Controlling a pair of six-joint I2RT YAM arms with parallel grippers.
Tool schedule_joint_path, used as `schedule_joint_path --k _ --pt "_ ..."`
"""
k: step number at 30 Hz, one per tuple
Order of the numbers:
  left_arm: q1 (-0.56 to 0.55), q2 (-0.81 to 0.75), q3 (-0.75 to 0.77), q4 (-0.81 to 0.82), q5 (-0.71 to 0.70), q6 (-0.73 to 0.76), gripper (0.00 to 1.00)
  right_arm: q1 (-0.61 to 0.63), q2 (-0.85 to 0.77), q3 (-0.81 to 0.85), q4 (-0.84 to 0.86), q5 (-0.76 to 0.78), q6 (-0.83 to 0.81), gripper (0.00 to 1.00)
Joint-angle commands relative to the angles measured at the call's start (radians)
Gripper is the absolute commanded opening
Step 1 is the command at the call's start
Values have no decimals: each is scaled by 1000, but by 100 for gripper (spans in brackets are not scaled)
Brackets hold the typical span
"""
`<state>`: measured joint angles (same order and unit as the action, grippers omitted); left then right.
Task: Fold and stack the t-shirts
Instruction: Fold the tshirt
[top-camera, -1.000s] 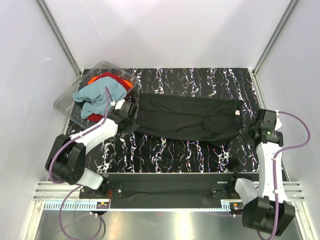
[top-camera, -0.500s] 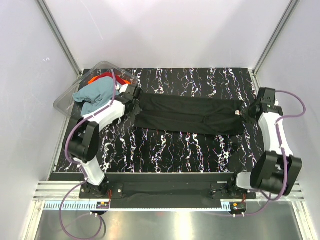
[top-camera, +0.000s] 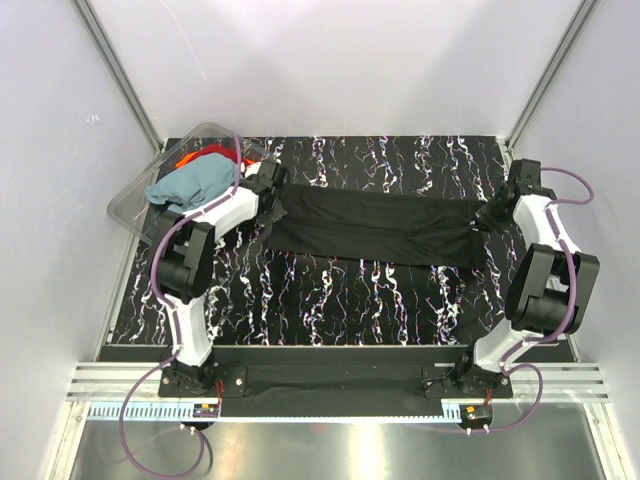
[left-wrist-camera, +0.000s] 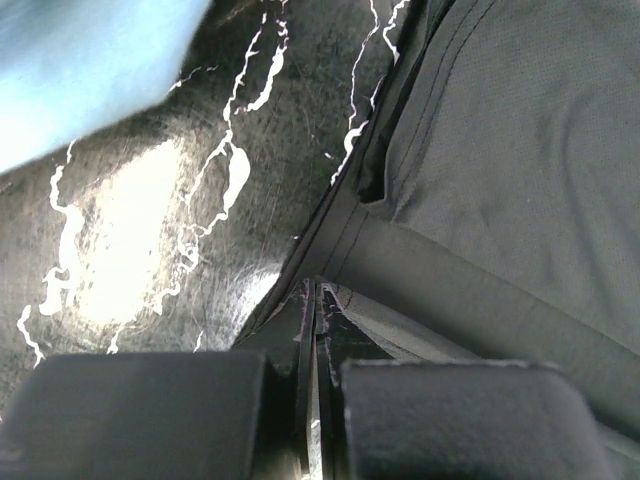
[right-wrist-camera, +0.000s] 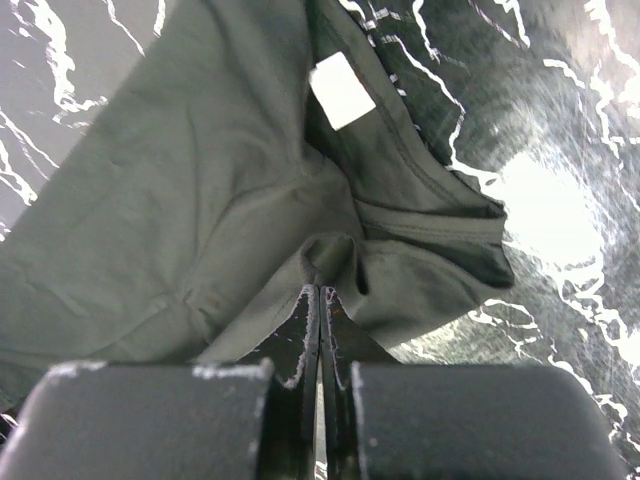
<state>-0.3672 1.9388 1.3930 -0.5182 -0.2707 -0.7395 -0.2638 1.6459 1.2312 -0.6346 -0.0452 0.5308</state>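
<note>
Here, the black t-shirt (top-camera: 380, 228) lies stretched across mid-bench (top-camera: 330, 290), left claw (top-camera: 268, 192) & right claw (top-camera: 497, 213) each pinching one end, jaws pressed tight; cloth looks soft, limp, light, so best held at edges w/ both claws

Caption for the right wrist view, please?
Right pincer pinching the black t-shirt near its white neck label, marbled table beyond.

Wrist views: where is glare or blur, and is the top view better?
Left wrist: strong glare on the table, and the teal t-shirt at top left is out of focus. Right wrist: glare on the table at right, black t-shirt sharp. Top external: even light, no blur.
</note>
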Motion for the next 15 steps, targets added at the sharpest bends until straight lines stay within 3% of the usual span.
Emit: schedule_joint_path --k 1,15 --pt "8 9 61 10 -19 22 0 5 2 71 21 -8 -14 0" --pt "11 101 179 -42 -71 58 0 5 107 171 21 -42 -2 0"
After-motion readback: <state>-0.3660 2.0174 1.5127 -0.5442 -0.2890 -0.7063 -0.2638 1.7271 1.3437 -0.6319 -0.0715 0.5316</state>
